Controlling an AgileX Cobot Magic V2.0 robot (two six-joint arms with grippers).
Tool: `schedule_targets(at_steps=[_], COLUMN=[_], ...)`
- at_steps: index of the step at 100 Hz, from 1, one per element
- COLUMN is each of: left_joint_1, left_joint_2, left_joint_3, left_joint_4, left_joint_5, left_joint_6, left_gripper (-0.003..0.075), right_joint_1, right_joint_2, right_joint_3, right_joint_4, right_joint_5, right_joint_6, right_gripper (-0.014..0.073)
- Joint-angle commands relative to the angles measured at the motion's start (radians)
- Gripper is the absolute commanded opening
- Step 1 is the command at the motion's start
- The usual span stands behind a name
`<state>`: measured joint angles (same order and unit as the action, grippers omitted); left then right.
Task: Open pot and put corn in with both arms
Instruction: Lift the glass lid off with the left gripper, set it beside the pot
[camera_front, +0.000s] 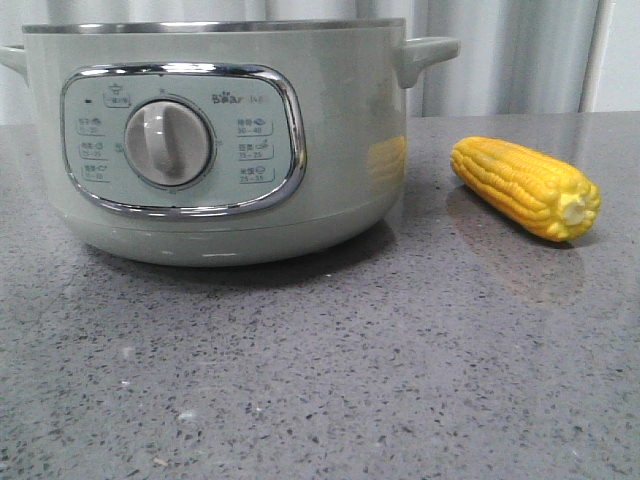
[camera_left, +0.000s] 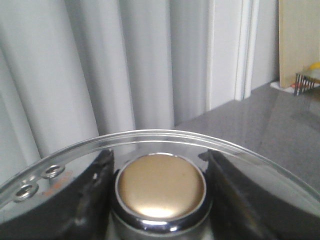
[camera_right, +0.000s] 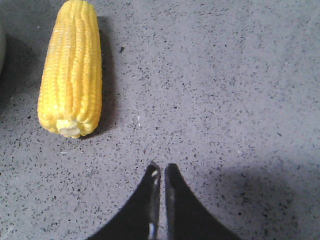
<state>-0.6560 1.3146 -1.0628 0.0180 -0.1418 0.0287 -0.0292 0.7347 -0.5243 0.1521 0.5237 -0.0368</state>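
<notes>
Front view, pot: I see the large round sage-green electric pot with grey dial on the speckled grey stone table, left of centre.
Lid: clear glass lid with a gold-topped chrome knob, visible in my left wrist view.
Corn: bright yellow corn cob lies on the table just right of the pot, apart from it, pale stub facing the camera.
Left gripper: dark fingers flank the knob; I cannot tell whether they pinch it.
Right gripper: tips pressed nearly together, empty, above bare table near the corn.
</notes>
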Motion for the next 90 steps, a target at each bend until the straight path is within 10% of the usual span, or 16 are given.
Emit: schedule_targets(at_steps=[1,49,90], left_joint_1=[-0.006,0.312,0.628], left_joint_2=[-0.088,-0.491,-0.833], left_joint_3=[-0.059,0.091,0.458], left_joint_4=[0.011,0.013,-0.050], left_joint_5=[-0.155,0.062,0.195], left_joint_6=[0.002,0.044,0.044], left_gripper=[-0.0020,-0.0020,-0.0020], right_joint_1=[0.001,0.001,0.040], right_joint_2=[0.001,0.001,0.001], right_joint_3=[-0.036,-0.038,-0.038], right_joint_4=[-0.001,-0.001,0.007], right_joint_5=[-0.047,-0.023,-0.019], right_joint_6=[-0.008,-0.025,-0.043], right_gripper=[-0.0066,-0.0050,0.0139])
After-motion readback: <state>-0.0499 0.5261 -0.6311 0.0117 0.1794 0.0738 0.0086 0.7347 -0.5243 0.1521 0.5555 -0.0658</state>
